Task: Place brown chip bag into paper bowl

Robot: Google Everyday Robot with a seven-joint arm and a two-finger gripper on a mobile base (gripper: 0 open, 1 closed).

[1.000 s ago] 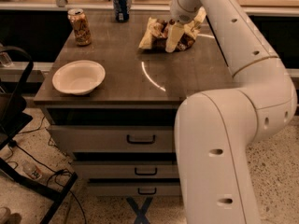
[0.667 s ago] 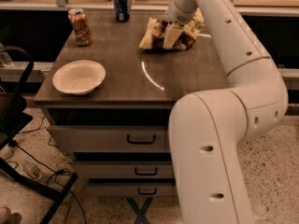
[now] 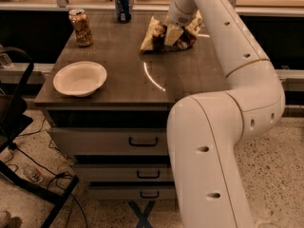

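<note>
Item 1: white robot arm [image 3: 228, 127], nearest, rising at right.
Item 2: cabinet drawers [image 3: 109, 141], three, under the table [image 3: 133, 87].
Item 3: paper bowl [image 3: 80, 78], front left of tabletop, upright.
Item 4: brown chip bag [image 3: 153, 32], far centre-right of tabletop, well apart from the bowl.
Item 5: gripper [image 3: 172, 38], down on the bag's middle (its grip cannot be told).
Item 6: tan can [image 3: 80, 27], far left.
Item 7: blue can [image 3: 123, 5], rear edge.

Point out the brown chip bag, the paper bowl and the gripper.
brown chip bag [image 3: 153, 35]: camera view, its left end.
paper bowl [image 3: 58, 79]: camera view, left rim.
gripper [image 3: 173, 36]: camera view, tip, down on the bag.
</note>
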